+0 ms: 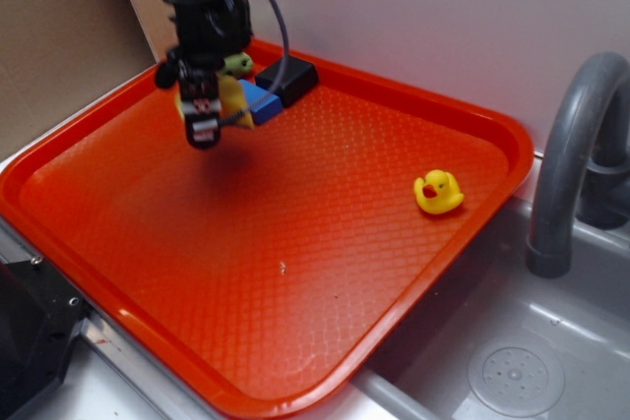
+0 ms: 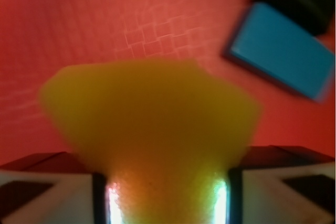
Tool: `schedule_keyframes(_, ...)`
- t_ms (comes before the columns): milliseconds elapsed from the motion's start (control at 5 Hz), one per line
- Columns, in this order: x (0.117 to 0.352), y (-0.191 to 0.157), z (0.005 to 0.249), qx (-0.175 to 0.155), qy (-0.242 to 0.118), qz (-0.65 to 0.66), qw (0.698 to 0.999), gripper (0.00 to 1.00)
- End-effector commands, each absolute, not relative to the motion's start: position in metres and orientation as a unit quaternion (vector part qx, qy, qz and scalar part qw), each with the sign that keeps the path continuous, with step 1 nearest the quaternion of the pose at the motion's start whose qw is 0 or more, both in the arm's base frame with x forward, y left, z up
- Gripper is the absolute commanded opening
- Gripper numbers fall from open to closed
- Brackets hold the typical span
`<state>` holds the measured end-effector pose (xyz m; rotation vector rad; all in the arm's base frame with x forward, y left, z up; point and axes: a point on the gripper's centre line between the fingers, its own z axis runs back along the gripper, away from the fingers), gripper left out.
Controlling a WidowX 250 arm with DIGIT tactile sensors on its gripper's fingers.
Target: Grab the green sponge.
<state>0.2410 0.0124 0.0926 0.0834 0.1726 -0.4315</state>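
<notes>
Now green sponge (image 2: 157, 119) pinched between gripper (image 2: 168, 203) jaws above tray (image 1: 325, 243).

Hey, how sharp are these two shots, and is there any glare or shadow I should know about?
Wrist view: heavily blurred, the green sponge fills the frame out of focus between the tool's fingers, bright glare streaks along their inner edges, and the blue block is soft-edged. Exterior view: fairly sharp, with a dark shadow on the red tray beneath the tool and a pale sheen near the tray's front.
</notes>
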Motion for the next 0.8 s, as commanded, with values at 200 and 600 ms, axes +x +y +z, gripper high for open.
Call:
schedule_keyframes(200,0.21,0.01,0.213,0.014,0.009,-0.043,0.999,0.0)
schedule_keyframes(600,0.215,0.014,0.231,-0.001,-0.057,-0.037,0.998,0.0)
